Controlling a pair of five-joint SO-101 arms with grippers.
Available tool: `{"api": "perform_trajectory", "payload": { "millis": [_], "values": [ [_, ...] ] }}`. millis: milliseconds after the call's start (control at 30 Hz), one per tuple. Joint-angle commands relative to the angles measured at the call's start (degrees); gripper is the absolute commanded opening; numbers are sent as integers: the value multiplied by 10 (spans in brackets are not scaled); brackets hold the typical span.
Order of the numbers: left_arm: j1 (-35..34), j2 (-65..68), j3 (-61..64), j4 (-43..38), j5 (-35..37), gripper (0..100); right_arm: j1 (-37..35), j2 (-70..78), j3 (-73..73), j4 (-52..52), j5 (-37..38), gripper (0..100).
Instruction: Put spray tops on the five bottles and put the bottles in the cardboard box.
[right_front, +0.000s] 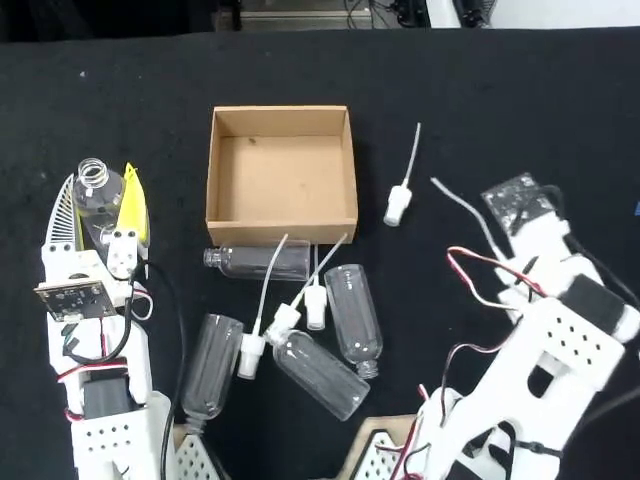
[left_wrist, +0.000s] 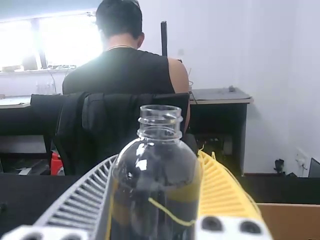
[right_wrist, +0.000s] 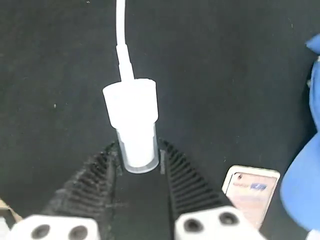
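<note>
Both my hands are full over the black table (right_front: 520, 90).
My left gripper (right_front: 99, 180) squeezes a bottle (left_wrist: 155, 170) standing up, left of the cardboard box (right_front: 281, 229). My right gripper (right_wrist: 137, 150) pinches a spray top (right_wrist: 131, 112). Four more bottles (right_front: 355, 315) lie by the box. The room has a white wall (left_wrist: 250, 45) and a dark desk (left_wrist: 220, 95).

The bottle (left_wrist: 152, 190) and spray top (right_wrist: 131, 120) run off frame edges.
</note>
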Motion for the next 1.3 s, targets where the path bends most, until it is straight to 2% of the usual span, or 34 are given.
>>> {"api": "perform_trajectory", "payload": {
  "millis": [0, 133, 300, 433, 533, 600, 767, 867, 1000, 1100, 1200, 1267],
  "values": [
    [1, -4, 12, -17, 3, 30, 29, -22, 10, -69, -128, 11],
    [4, -4, 12, -17, 3, 30, 25, -22, 73, -132, -318, 11],
    [3, -4, 12, -17, 3, 30, -29, -22, 129, -138, -449, 27],
    [2, -4, 12, -17, 3, 30, -79, -22, 130, -82, -498, 213],
    [4, -4, 12, -17, 3, 30, -102, -23, 92, -17, -497, 336],
    [4, -4, 12, -17, 3, 30, -104, -24, 48, 9, -480, 339],
    [3, -4, 12, -16, 3, 30, -86, -21, -42, 28, -271, 212],
    [3, -4, 12, -16, 3, 30, -57, -10, -49, 33, -175, 210],
    [4, -4, 12, -17, 4, 30, -48, 59, -59, 10, -171, 236],
    [4, -4, 12, -17, 5, 30, -98, 126, -115, 16, -171, 234],
    [4, -4, 12, -17, 5, 30, -167, 180, -207, 70, -178, 234],
    [4, -4, 12, -17, 5, 30, -217, 215, -282, 113, -263, 234]
  ]
}}
